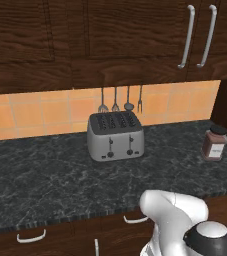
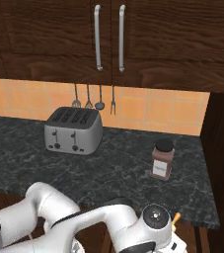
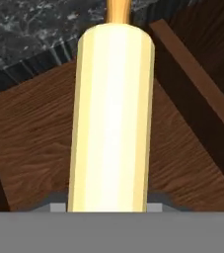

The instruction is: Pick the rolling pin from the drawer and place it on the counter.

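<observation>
claw: tips hidden in hand view; clamped on rolling pin, barrel running up the middle from between the fingers
rolling pin: pale tan barrel, orange handle at far end crossing counter edge; in right base view an orange tip pokes out beside the wrist, just below counter front edge
pin position: lifted, over the wood of the drawer, not resting on it as far as can be told
drawer: brown wood surface under the pin, darker side wall at right of hand view; open or not, cannot tell from base views
counter: black-grey marble, front edge right above the pin's far end; arm low in front of it near right end
toaster: silver four-slot, toward back edge of counter, mid-length
spice jar: black lid, near right end of counter, well apart from toaster
utensils: four hanging on tile backsplash behind toaster
upper cabinets: dark wood, two silver handles
</observation>
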Motion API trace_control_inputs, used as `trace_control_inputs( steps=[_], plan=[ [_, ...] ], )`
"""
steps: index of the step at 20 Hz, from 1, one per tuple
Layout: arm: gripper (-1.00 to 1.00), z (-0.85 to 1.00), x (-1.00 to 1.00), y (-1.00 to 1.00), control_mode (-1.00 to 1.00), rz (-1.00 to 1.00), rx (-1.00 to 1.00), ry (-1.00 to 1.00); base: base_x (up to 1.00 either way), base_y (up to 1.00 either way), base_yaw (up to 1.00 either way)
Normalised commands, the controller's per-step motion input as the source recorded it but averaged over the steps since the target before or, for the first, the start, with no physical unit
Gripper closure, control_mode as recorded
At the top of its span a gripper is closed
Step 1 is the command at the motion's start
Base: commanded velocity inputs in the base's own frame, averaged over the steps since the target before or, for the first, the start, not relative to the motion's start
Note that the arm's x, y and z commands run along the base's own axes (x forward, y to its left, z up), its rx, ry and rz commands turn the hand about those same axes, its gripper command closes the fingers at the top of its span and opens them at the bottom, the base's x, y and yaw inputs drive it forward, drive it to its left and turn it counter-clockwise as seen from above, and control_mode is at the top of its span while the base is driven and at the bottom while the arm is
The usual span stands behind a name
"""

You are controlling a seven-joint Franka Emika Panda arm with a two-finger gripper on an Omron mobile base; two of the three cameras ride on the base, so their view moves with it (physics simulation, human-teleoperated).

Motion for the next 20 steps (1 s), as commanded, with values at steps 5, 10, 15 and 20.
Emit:
trace_control_inputs(
  steps=[5, 10, 15, 20],
  plan=[
    [1.00, 0.69, 0.38, 0.58, -1.00, 0.24, -0.03, -0.13, 0.00, 0.00, 0.00],
    [1.00, 0.31, 0.73, 0.74, -1.00, 0.24, -0.14, -0.09, 0.00, 0.00, 0.00],
    [1.00, 0.00, 1.00, 0.89, -1.00, 0.19, -0.15, 0.00, 0.00, 0.00, 0.00],
    [1.00, 0.00, 1.00, 0.34, -1.00, 0.00, -0.02, 0.23, 0.00, 0.00, 0.00]
  ],
)
